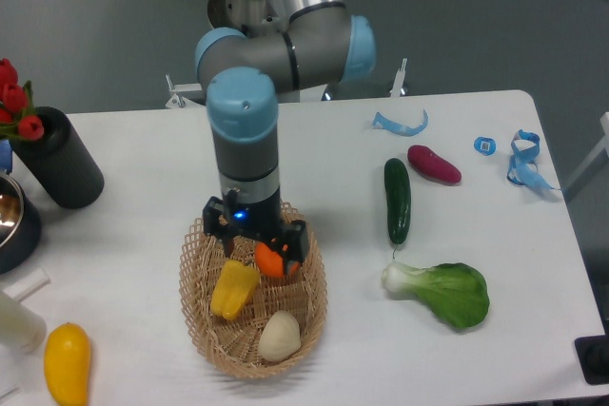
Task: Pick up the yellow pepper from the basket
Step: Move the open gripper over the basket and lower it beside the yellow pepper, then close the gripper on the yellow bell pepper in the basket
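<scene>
The yellow pepper (233,289) lies in the left half of the oval wicker basket (309,306), lobed and pointing toward the front. My gripper (260,251) hangs straight down over the back of the basket, just behind and to the right of the pepper. Its dark fingers (291,256) stand apart, so it looks open. A small orange fruit (270,260) lies between or just under them. The gripper does not hold the pepper.
A pale garlic-like bulb (279,336) lies at the basket's front. A smooth yellow fruit (67,362) lies front left, beside a white bottle (19,319). A black cylinder with red flowers (62,170) and a metal bowl (11,221) stand left. A cucumber (397,200), a purple vegetable (434,164), bok choy (442,291) and blue clips (521,161) lie right.
</scene>
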Robot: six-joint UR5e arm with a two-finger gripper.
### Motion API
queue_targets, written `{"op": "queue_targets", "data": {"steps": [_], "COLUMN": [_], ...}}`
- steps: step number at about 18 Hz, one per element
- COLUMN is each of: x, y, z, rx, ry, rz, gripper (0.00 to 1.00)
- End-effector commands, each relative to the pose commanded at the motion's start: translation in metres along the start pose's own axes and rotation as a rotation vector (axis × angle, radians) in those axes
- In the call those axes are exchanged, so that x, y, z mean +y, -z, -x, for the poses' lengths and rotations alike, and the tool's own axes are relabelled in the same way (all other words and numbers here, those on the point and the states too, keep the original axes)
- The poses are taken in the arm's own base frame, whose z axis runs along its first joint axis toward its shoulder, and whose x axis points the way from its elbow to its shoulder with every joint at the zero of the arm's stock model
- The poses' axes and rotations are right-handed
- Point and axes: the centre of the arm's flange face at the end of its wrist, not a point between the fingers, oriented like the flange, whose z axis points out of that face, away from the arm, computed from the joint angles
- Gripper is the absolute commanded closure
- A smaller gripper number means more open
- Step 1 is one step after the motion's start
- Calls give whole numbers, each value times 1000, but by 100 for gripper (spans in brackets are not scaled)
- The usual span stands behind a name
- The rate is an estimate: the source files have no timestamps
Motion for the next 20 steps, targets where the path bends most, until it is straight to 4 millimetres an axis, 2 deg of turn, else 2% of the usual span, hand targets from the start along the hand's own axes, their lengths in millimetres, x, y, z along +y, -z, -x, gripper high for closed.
{"op": "queue_targets", "data": {"steps": [5, 11, 14, 20], "x": [1, -1, -1, 0], "y": [-23, -35, -51, -62], "z": [-7, -10, -14, -17], "rx": [24, 36, 51, 62], "ry": [-62, -78, -84, -86], "rz": [31, 43, 63, 76], "gripper": [0, 0, 0, 0]}}
